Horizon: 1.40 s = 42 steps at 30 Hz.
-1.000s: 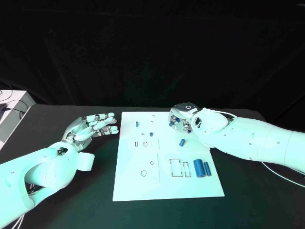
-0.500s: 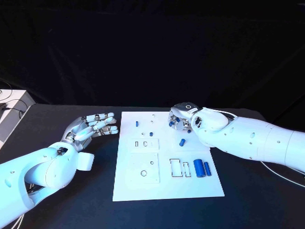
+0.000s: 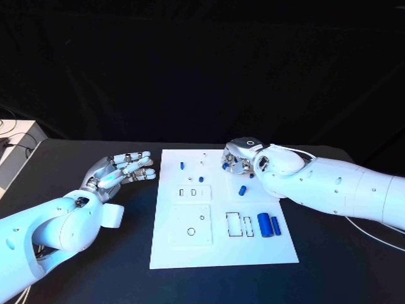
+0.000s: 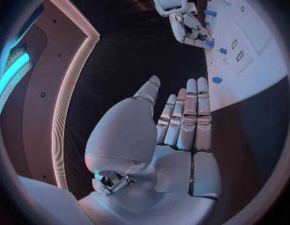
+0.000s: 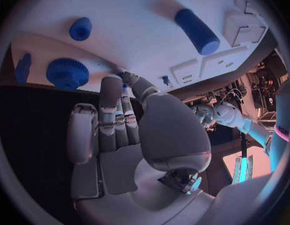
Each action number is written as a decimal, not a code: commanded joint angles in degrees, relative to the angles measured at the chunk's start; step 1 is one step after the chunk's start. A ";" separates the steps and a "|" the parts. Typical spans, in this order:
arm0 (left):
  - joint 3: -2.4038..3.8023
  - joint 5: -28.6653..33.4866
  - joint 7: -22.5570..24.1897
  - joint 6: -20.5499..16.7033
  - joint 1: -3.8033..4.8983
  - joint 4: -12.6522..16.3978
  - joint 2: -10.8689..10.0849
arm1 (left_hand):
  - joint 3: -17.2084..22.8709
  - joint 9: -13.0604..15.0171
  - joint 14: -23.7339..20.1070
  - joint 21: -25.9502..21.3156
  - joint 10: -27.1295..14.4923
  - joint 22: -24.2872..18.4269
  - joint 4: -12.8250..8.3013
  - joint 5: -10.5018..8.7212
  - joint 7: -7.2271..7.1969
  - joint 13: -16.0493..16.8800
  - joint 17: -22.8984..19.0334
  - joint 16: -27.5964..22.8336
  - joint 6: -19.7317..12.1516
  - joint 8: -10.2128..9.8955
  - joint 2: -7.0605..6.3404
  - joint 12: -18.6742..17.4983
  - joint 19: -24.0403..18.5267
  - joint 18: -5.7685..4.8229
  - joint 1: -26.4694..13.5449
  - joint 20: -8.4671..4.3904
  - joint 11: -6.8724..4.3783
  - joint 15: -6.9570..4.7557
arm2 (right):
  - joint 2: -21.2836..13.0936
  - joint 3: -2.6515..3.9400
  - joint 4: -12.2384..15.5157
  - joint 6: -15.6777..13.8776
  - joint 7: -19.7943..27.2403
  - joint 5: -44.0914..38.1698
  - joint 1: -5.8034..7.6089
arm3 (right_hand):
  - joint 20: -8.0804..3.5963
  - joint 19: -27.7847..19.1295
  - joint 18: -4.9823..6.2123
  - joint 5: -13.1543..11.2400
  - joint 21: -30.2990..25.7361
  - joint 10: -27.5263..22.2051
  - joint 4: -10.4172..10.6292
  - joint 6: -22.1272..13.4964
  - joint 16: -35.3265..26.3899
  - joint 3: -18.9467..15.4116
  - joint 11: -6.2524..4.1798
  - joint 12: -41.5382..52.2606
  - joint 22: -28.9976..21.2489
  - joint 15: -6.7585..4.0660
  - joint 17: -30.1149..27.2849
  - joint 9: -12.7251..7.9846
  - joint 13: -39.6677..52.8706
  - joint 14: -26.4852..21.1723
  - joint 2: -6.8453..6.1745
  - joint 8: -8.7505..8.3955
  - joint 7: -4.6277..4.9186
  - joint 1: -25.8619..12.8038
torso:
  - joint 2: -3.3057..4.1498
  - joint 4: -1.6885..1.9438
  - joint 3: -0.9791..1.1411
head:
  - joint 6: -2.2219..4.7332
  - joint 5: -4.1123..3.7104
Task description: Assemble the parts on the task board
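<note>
Pinching a small blue part (image 5: 122, 76) over the task board (image 3: 223, 244), right hand (image 3: 243, 158); left hand (image 3: 122, 168) spread, empty.

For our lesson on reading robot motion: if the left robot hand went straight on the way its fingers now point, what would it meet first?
Probably the task board. The left robot hand lies open beside the far part of its left edge, fingers aimed toward it, with only bare table between. Its height above the table is unclear, so it might pass over the edge.

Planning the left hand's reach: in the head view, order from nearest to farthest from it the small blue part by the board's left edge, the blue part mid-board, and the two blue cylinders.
1. Small blue part, beside the left hand.
2. Mid-board blue part, below the right hand.
3. Two blue cylinders, board's lower right.
</note>
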 commanded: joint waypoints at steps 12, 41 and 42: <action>0.05 -0.34 0.22 0.84 -0.01 -0.05 0.02 | -0.03 0.08 -0.41 -0.35 -0.01 -0.03 0.08 -0.29 0.36 0.08 -0.07 -0.10 -0.23 0.05 0.25 -0.10 -0.28 -0.74 -0.16 0.16 0.23 -0.08 | 2.89 0.77 -0.59 -4.38 -4.04 -1.08 1.09 | -0.25 5.05 0.23 -0.32 0.07 1.16 -0.31 0.86 0.30 0.06 -0.87 0.40 8.77 -0.43 -0.08 3.16 0.02 0.03 1.41 0.15 -0.53 0.94 | 0.22 0.05 -0.10 | 0.52 0.08; 0.11 -0.34 0.17 1.06 0.00 -0.21 0.64 | -0.02 0.08 -0.42 -0.36 -0.04 -0.03 -0.06 -0.31 0.35 0.07 -0.09 -0.09 -0.21 0.05 0.25 -0.11 -0.33 -0.75 -0.12 0.17 0.24 -0.08 | 10.40 1.05 -7.61 -9.97 -6.64 -6.49 0.90 | -0.19 5.04 0.35 -0.52 -0.16 1.08 -0.87 0.89 0.47 -0.20 -0.84 0.41 8.76 -0.41 -0.29 3.13 0.04 -0.06 0.85 0.12 -0.36 1.27 | 0.75 0.68 -0.67 | 0.29 0.09; 0.12 -0.34 0.17 1.07 0.00 -0.24 0.67 | -0.02 0.08 -0.42 -0.36 -0.04 -0.03 -0.06 -0.31 0.35 0.07 -0.09 -0.09 -0.21 0.05 0.25 -0.11 -0.33 -0.75 -0.12 0.17 0.24 -0.08 | 10.45 1.06 -7.67 -9.84 -6.69 -6.52 0.89 | -0.19 5.04 0.35 -0.52 -0.16 1.08 -0.87 0.89 0.47 -0.20 -0.84 0.41 8.76 -0.41 -0.29 3.13 0.04 -0.06 0.85 0.12 -0.36 1.27 | 0.76 0.71 -0.66 | 0.27 0.09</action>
